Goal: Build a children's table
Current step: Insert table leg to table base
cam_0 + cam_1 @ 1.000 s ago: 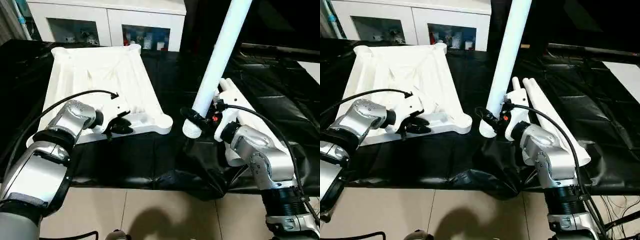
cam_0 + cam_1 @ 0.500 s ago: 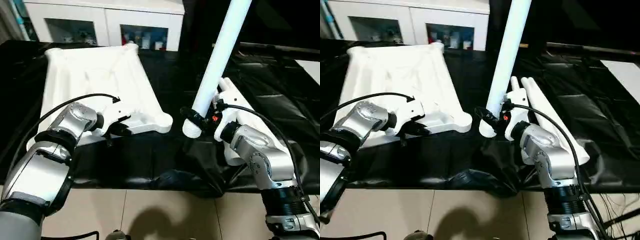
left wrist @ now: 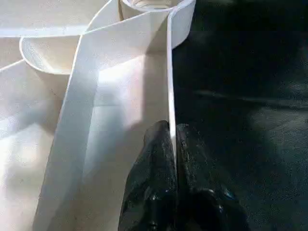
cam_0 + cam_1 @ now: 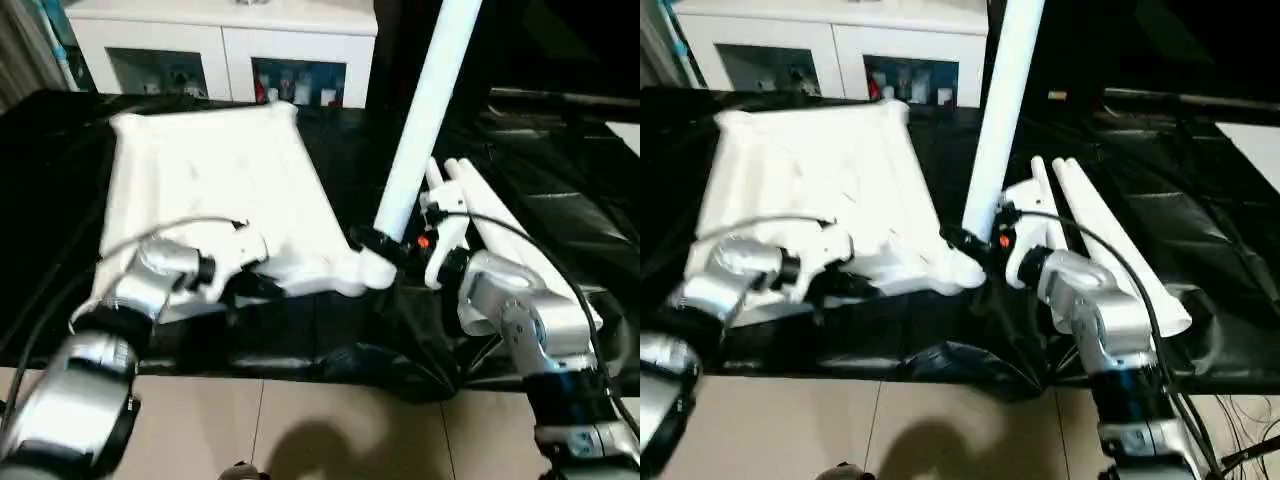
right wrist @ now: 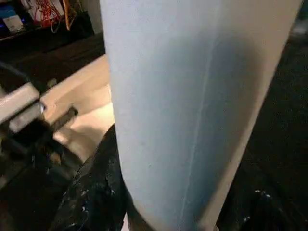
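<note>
- Note the left gripper [image 3: 172, 144] pinched shut on the table top's [image 4: 215, 170] near rim.
- Note the right gripper [image 4: 372, 243] clamping an upright leg [image 4: 425, 110] beside the top's corner socket [image 4: 350, 275]; spare legs [image 4: 490, 215] lie on the bench [image 4: 560, 170].

I can read no text, label, brand, number or sign anywhere from here. The top [image 4: 215, 175] and the legs [image 4: 500, 225] are plain white, and the bench's black cover [image 4: 560, 170] carries no print. The small items in the cabinet [image 4: 225, 60] are too blurred to read.
</note>
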Robot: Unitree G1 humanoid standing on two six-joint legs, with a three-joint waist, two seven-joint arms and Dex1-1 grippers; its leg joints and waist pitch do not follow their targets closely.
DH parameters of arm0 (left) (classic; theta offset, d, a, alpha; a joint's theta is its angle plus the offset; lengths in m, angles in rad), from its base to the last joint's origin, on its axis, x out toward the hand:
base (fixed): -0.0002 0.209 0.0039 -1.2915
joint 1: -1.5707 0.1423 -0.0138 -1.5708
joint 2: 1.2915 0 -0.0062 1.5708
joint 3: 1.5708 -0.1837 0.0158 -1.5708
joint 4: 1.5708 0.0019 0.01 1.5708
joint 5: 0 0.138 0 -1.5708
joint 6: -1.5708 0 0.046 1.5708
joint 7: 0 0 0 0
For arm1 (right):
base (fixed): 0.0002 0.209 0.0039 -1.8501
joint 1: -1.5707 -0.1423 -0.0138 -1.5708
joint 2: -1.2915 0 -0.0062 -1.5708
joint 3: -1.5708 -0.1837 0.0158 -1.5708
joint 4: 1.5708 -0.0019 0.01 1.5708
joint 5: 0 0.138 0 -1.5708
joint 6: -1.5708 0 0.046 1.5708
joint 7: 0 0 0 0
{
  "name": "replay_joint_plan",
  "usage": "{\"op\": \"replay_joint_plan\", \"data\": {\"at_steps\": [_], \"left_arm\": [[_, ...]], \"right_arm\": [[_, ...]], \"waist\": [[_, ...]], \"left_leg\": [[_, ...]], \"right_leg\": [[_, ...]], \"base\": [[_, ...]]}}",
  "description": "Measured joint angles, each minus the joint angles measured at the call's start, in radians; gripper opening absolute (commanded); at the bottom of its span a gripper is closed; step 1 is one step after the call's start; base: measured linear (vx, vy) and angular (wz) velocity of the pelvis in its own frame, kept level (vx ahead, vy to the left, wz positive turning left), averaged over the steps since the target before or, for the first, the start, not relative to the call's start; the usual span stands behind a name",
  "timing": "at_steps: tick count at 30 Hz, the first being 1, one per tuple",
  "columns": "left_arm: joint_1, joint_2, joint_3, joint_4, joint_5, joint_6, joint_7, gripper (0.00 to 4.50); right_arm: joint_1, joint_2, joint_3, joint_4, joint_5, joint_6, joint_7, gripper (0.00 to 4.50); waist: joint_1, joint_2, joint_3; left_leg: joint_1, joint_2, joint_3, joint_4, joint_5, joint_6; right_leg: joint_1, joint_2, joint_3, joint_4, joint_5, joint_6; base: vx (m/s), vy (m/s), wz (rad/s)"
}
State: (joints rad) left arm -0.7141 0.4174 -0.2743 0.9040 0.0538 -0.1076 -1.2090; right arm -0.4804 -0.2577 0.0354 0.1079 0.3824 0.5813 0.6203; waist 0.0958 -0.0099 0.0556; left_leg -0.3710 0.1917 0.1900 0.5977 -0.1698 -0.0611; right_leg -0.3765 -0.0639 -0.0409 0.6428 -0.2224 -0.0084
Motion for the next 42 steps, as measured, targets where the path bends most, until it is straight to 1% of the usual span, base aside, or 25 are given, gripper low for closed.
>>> {"op": "replay_joint_plan", "data": {"at_steps": [2, 5, 7, 10, 11, 14, 18, 20, 23, 28, 31, 33, 35, 42], "left_arm": [[0.019, -0.004, -0.004, -0.032, 0.002, 0.007, 0.007, 0.0], [0.052, 0.0, 0.001, -0.101, 0.008, 0.035, 0.017, 0.0], [0.061, 0.001, 0.003, -0.12, 0.01, 0.049, 0.019, 0.0], [0.079, 0.005, 0.003, -0.159, 0.01, 0.068, 0.023, 0.0], [0.087, 0.008, 0.004, -0.18, 0.01, 0.08, 0.025, 0.0], [0.104, 0.015, 0.005, -0.219, 0.007, 0.095, 0.023, 0.0], [0.121, 0.021, 0.005, -0.263, 0.006, 0.113, 0.022, 0.0], [0.129, 0.023, 0.006, -0.281, 0.004, 0.13, 0.021, 0.0], [0.137, 0.024, 0.011, -0.3, 0.004, 0.15, 0.023, 0.0], [0.146, 0.024, 0.013, -0.321, 0.004, 0.172, 0.024, 0.0], [0.154, 0.024, 0.014, -0.341, 0.004, 0.186, 0.027, 0.0], [0.154, 0.023, 0.013, -0.343, 0.004, 0.19, 0.027, 0.0], [0.154, 0.023, 0.013, -0.343, 0.004, 0.191, 0.026, 0.0], [0.154, 0.015, 0.012, -0.344, 0.004, 0.202, 0.026, 0.0]], "right_arm": [[-0.008, 0.0, 0.008, 0.02, -0.005, -0.003, 0.006, 1.88], [-0.011, 0.004, 0.022, 0.084, -0.026, -0.006, 0.019, 1.88], [-0.014, 0.01, 0.032, 0.126, -0.037, -0.007, 0.02, 1.88], [-0.028, 0.019, 0.045, 0.161, -0.045, -0.033, 0.021, 1.88], [-0.041, 0.021, 0.05, 0.188, -0.056, -0.058, 0.02, 1.88], [-0.071, 0.04, 0.049, 0.255, -0.071, -0.107, 0.021, 1.88], [-0.08, 0.053, 0.048, 0.3, -0.07, -0.128, 0.026, 1.88], [-0.097, 0.053, 0.047, 0.33, -0.07, -0.131, 0.042, 1.88], [-0.102, 0.052, 0.044, 0.344, -0.07, -0.134, 0.057, 1.88], [-0.105, 0.052, 0.039, 0.375, -0.069, -0.167, 0.082, 1.88], [-0.104, 0.063, 0.01, 0.402, -0.047, -0.178, 0.084, 1.88], [-0.094, 0.078, -0.033, 0.422, -0.017, -0.18, 0.081, 1.88], [-0.076, 0.087, -0.063, 0.43, 0.011, -0.192, 0.08, 1.87], [-0.033, 0.102, -0.082, 0.434, 0.035, -0.265, 0.086, 1.87]], "waist": [[-0.001, 0.0, 0.0], [-0.006, 0.0, 0.0], [-0.007, 0.0, 0.0], [-0.007, 0.0, 0.0], [-0.006, 0.0, -0.001], [-0.007, -0.001, -0.001], [-0.006, -0.001, -0.001], [-0.008, -0.002, -0.001], [-0.009, -0.003, -0.001], [-0.01, -0.006, -0.003], [-0.01, -0.007, -0.004], [-0.01, -0.007, -0.004], [-0.01, -0.007, -0.005], [-0.009, -0.004, -0.007]], "left_leg": [[0.004, 0.0, 0.003, -0.002, 0.0, 0.0], [0.004, 0.0, 0.004, -0.002, 0.0, 0.0], [0.003, 0.0, 0.005, -0.002, 0.0, 0.0], [0.003, 0.0, 0.006, -0.002, 0.0, 0.0], [0.003, 0.0, 0.007, -0.002, 0.0, 0.0], [0.002, 0.0, 0.008, -0.003, 0.0, 0.0], [0.0, 0.0, 0.009, -0.003, -0.001, 0.001], [0.0, 0.0, 0.01, -0.003, -0.002, 0.003], [-0.001, 0.0, 0.01, -0.003, -0.002, 0.004], [-0.001, 0.0, 0.011, -0.003, -0.003, 0.005], [-0.001, 0.0, 0.011, -0.003, -0.003, 0.005], [-0.001, -0.001, 0.011, -0.003, -0.003, 0.006], [-0.001, -0.001, 0.012, -0.003, -0.004, 0.006], [0.0, -0.001, 0.012, -0.003, -0.005, 0.008]], "right_leg": [[0.003, -0.001, 0.001, 0.0, -0.004, 0.006], [0.003, -0.002, 0.001, 0.0, -0.005, 0.008], [0.003, -0.003, 0.001, 0.0, -0.005, 0.008], [0.003, -0.003, 0.001, 0.0, -0.004, 0.007], [0.003, -0.003, 0.001, 0.0, -0.004, 0.007], [0.002, -0.004, 0.001, -0.001, -0.005, 0.008], [0.001, -0.005, 0.001, -0.001, -0.007, 0.009], [0.0, -0.006, 0.001, -0.002, -0.007, 0.008], [0.0, -0.006, 0.001, -0.002, -0.007, 0.008], [0.0, -0.006, 0.001, -0.003, -0.007, 0.008], [0.001, -0.006, 0.001, -0.004, -0.007, 0.008], [0.001, -0.006, 0.001, -0.005, -0.007, 0.008], [0.001, -0.006, 0.002, -0.006, -0.007, 0.008], [0.003, -0.007, 0.001, -0.009, -0.007, 0.008]], "base": [[0.0, 0.0, 0.0], [0.0, 0.0, 0.0], [0.0, 0.0, 0.0], [0.0, 0.0, 0.0], [0.0, 0.0, 0.0], [0.0, 0.0, 0.0], [0.0, 0.0, 0.0], [0.0, 0.0, 0.0], [0.0, 0.0, 0.0], [0.0, 0.0, 0.0], [0.0, 0.0, 0.0], [0.0, 0.0, 0.0], [0.0, 0.0, 0.0], [0.0, 0.0, 0.0]]}}
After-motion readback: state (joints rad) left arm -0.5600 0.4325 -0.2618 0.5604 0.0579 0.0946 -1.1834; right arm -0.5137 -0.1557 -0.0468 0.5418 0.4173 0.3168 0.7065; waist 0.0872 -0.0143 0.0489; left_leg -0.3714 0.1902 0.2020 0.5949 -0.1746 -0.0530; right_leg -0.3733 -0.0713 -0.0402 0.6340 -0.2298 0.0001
